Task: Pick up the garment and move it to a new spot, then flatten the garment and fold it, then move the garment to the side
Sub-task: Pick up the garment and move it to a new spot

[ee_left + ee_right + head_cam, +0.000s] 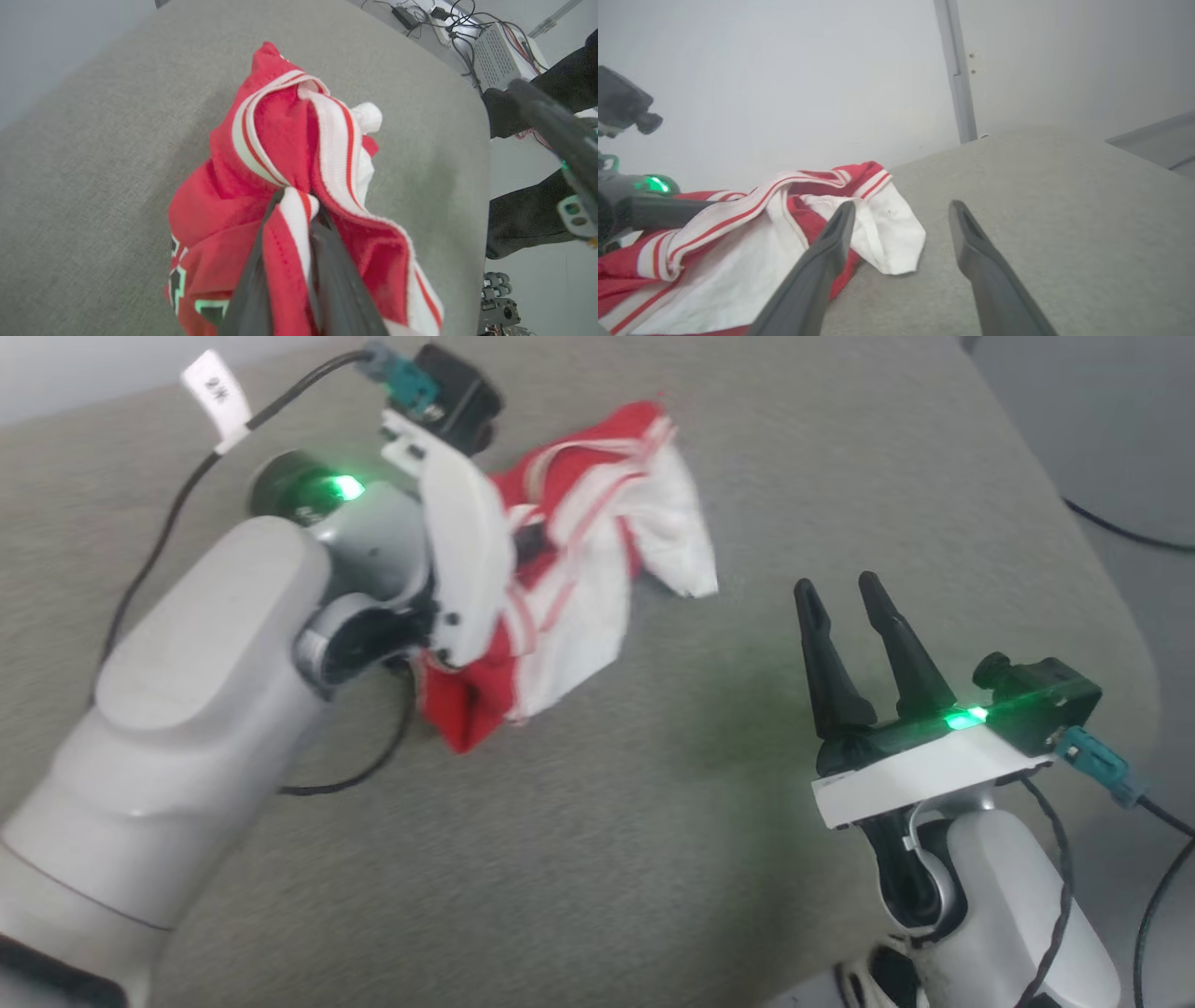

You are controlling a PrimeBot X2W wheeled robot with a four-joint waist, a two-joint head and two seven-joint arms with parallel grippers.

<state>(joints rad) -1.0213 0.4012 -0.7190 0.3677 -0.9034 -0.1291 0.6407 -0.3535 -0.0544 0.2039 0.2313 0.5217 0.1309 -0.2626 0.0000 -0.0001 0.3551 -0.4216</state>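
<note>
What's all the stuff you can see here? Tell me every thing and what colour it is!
garment: one, red with white sleeves and striped trim, crumpled on the surface's far left part.
surface: one, grey and cloth-covered, under the garment.
cable: one, black, running along the left arm over the surface.
tag: one, white, on that cable at the far left.
box: one, pale grey with tangled wires, beyond the surface's edge in the left wrist view.
post: one, grey, upright behind the surface in the right wrist view.
left gripper: one, dark fingers, shut on a fold of the garment.
right gripper: one, dark fingers, open and holding nothing, right of the garment and apart from it.
</note>
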